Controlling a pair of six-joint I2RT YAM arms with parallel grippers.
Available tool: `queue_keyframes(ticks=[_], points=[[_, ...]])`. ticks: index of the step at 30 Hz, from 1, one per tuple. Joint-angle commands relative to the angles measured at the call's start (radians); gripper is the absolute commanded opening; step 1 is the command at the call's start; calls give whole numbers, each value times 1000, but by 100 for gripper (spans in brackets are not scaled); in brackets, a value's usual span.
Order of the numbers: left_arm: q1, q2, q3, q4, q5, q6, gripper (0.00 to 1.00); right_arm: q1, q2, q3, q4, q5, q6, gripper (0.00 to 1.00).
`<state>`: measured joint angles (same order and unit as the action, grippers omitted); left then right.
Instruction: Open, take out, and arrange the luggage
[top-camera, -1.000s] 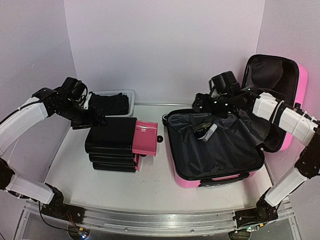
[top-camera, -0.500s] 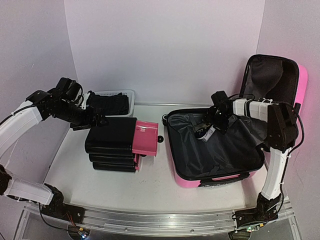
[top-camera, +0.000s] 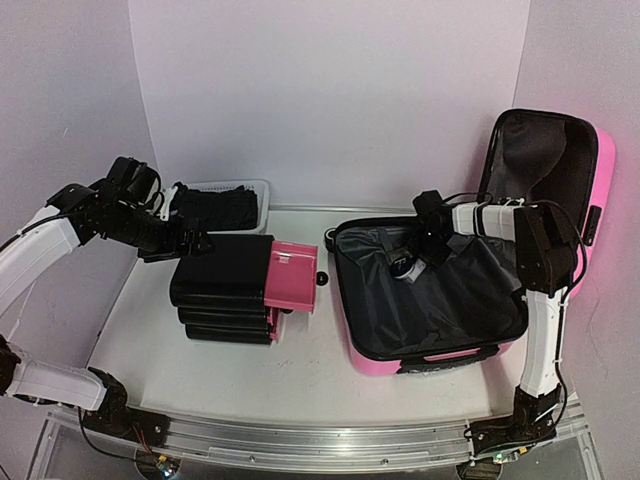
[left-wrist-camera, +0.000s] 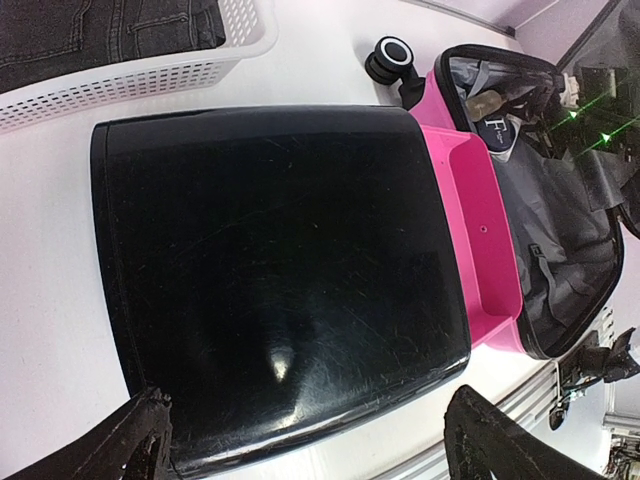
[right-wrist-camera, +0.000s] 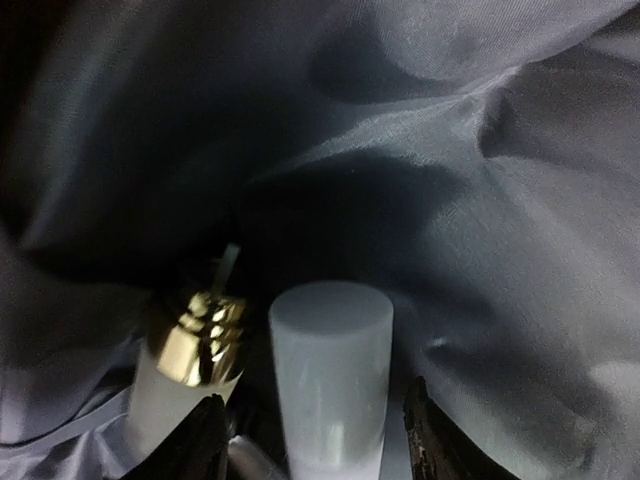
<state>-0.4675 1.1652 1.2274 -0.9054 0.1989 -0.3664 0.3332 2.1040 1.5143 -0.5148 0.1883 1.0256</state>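
Pink luggage (top-camera: 440, 305) lies open with the right gripper (top-camera: 413, 260) inside it, jaws spread around a white tube (right-wrist-camera: 330, 370).

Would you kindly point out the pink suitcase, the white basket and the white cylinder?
pink suitcase (top-camera: 605, 165): top external view, pink shell edge of raised lid.
white basket (left-wrist-camera: 130, 85): left wrist view, mesh side wall.
white cylinder (right-wrist-camera: 330, 370): right wrist view, its side.

Plain pale lilac walls (top-camera: 320, 90) on three sides; white tabletop (top-camera: 300, 370); metal rail (top-camera: 300, 438) along near edge.
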Motion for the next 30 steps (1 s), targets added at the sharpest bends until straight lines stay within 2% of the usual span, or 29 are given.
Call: queue_keyframes(ticks=[1, 6, 12, 14, 17, 22, 24, 30], points=[[1, -37, 3, 40, 10, 14, 95, 0, 29, 65, 19, 38, -6, 53], [1, -32, 6, 39, 15, 9, 95, -1, 21, 51, 19, 57, -8, 37], [0, -21, 6, 39, 26, 3, 95, -1, 19, 36, 19, 64, -5, 28], [1, -22, 9, 40, 28, 3, 95, -2, 19, 33, 19, 61, -9, 28], [1, -25, 10, 40, 28, 1, 95, -3, 23, 29, 19, 53, -12, 44], [1, -19, 8, 41, 31, 1, 95, -3, 50, 35, 23, 59, 1, 44], [0, -21, 6, 41, 34, 1, 95, -2, 59, 47, 23, 58, -6, 39], [1, -31, 3, 41, 28, 4, 95, -2, -19, 14, 24, 86, -41, 16]])
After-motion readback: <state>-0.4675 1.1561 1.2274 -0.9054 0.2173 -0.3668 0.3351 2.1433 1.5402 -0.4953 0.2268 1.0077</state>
